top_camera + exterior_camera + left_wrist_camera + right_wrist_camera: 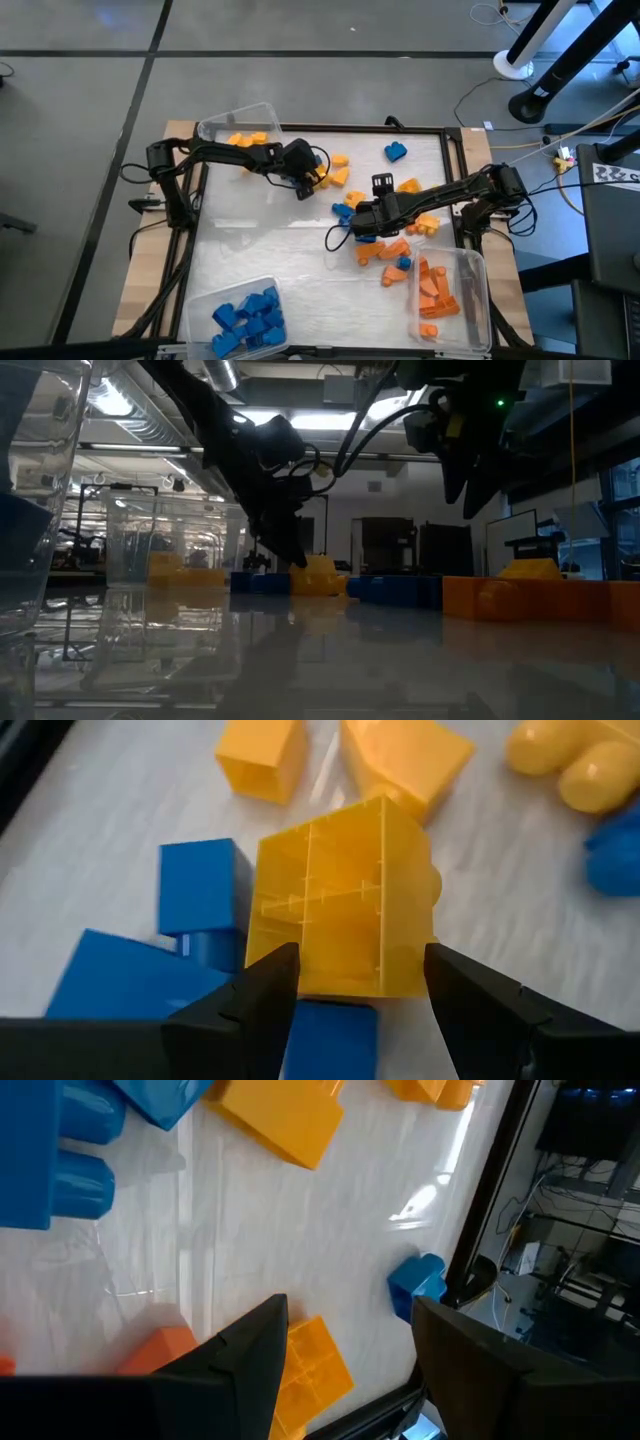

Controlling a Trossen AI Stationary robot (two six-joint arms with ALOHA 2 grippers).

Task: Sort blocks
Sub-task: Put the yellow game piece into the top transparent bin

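Broadly, the table (300,250) was seen bounded by a dark frame, with three clear bins at its edges: a bin of yellow blocks (225,128) at the upper left of the high view, a bin of blue blocks (205,300) at lower left, a bin of orange blocks (470,285) at lower right. Unsorted blocks were scattered mid-frame, right of centre: a mixed blue and orange cluster (385,250) and a lone blue block (396,152) near the upper edge.

The left gripper (303,185) was positioned just left of a small yellow group (335,170) in the upper middle. In the left wrist view a yellow block (345,900) was seen lying hollow side up, between and just ahead of the open fingers (250,1005), not yet clamped. The block was near square, so no long axis was decisive; the jaws were lined up to its opposite side walls. A straight advance and close was judged to be all that was needed. Blue blocks (195,895) lay touching it on one side and could be nudged.

The right gripper (365,222) was held over the mixed cluster, jaws open, nothing held; an orange-yellow block (310,1365) showed between its fingers on the table.

The left arm was judged nearer to the yellow block.

No brands, labels or readable writing were made out.
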